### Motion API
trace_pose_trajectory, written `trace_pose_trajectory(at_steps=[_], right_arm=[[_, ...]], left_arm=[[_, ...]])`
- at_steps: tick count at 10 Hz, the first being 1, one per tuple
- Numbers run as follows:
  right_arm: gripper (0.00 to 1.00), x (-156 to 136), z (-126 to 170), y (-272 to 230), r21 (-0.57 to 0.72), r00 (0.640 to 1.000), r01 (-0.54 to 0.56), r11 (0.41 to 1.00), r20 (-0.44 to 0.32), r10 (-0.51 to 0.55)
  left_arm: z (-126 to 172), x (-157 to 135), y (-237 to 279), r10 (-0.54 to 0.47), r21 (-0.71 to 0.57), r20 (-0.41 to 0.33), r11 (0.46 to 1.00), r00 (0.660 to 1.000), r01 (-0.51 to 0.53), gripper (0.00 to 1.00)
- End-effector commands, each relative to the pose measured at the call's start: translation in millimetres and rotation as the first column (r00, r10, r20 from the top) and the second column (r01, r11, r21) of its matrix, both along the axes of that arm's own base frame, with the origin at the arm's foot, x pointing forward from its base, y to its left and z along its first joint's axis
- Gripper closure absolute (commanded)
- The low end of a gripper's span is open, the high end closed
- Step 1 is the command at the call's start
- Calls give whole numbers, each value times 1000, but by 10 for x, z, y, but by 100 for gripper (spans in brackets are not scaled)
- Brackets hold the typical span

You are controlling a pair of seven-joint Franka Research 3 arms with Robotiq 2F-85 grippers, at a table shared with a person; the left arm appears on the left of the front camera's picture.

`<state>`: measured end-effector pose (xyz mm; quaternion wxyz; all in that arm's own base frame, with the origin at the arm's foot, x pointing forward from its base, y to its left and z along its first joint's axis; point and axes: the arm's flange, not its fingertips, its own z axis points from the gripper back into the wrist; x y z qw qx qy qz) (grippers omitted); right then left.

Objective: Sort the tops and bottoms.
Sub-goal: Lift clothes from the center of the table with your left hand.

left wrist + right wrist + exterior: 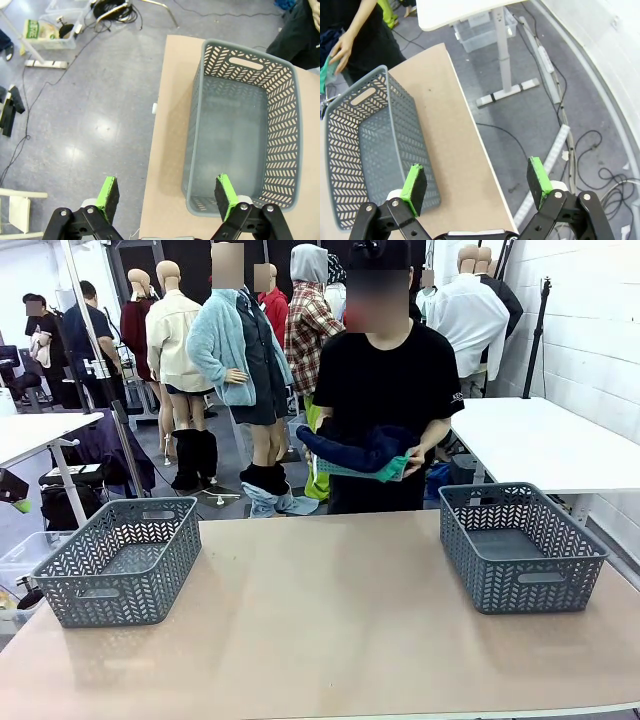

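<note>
left jaws spread, empty, gray basket [286, 125] just ahead, right jaws spread, empty, second basket [344, 134] just ahead, navy shirt [358, 447] and green shirt [388, 472] in person's hand [416, 454], far beyond both

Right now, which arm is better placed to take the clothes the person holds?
Probably the right: the person holds the navy shirt and green shirt nearer the right basket, and that arm's open fingers hover beside it.

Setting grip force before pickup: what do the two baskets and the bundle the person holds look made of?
The left basket and right basket: grey moulded plastic, matte, judging by the rigid herringbone cut-outs. The navy garment and green garment: soft cloth, weave unclear, sagging and folding where held.
</note>
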<state>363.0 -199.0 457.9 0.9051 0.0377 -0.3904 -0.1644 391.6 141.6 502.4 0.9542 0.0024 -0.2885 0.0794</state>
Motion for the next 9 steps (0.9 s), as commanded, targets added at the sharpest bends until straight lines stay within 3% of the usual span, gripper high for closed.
trace_pose_trajectory(at_steps=[1,9], right_arm=[[0,-8,-12,-15,0,1000,-8,1000,1,8],[0,-8,-12,-15,0,1000,-8,1000,1,8]], left_arm=[[-14,-20,10,-3,13,5,1000,1000,3,0],[-14,-20,10,-3,13,5,1000,1000,3,0]])
